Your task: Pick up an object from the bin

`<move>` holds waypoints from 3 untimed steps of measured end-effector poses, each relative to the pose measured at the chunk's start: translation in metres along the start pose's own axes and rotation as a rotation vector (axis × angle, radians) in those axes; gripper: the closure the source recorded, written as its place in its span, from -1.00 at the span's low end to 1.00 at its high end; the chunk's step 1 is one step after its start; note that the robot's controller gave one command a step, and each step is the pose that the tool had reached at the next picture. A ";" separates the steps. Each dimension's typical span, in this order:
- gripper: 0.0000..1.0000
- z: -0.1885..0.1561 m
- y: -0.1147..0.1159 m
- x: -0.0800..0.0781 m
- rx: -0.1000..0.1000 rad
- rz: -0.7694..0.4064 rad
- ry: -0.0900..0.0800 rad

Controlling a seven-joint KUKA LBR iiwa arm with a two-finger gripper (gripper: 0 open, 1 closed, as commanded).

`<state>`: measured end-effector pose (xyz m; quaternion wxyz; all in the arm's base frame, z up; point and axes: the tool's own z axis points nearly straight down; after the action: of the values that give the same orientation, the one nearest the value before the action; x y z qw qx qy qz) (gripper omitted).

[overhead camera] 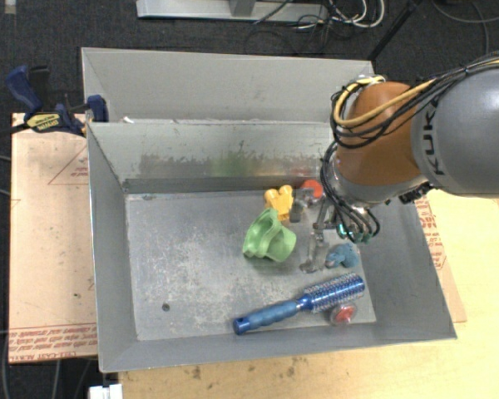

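Surroundings: dark carpet lies round a grey metal bin (183,273), whose scuffed floor is mostly bare on the left.
Arm (461,135): grey, with an orange wrist cover (374,140) and yellow cables; it reaches in from the right over the bin's right half.
Jaws: low near the bin floor, between a green cup (270,238) and a blue piece (343,256); I cannot tell whether they are wide or narrow.
Green cup: pale green plastic, tipped on its side near mid-bin, just left of the jaws.
Blue piece: small, teal and lumpy, just right of the jaws.
Yellow toy (279,198): small and bright, just behind the green cup, toward the back wall.
Orange thing (310,188): beside the yellow toy, partly hidden by the wrist.
Brush (303,304): blue handle and bristled head, lying slantwise near the front wall, head to the right.
Red bit (343,314): small, just in front of the brush head.
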<state>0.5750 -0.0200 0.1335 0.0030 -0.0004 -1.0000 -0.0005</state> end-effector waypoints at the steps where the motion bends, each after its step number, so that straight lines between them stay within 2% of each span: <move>1: -1.00 0.064 0.037 -0.050 -0.003 0.039 -0.015; 2: 1.00 0.063 0.034 -0.048 0.000 0.041 -0.010; 3: 1.00 -0.063 0.048 -0.025 0.000 0.015 -0.017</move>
<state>0.6005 0.0275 0.1967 -0.0053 -0.0078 -1.0000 -0.0007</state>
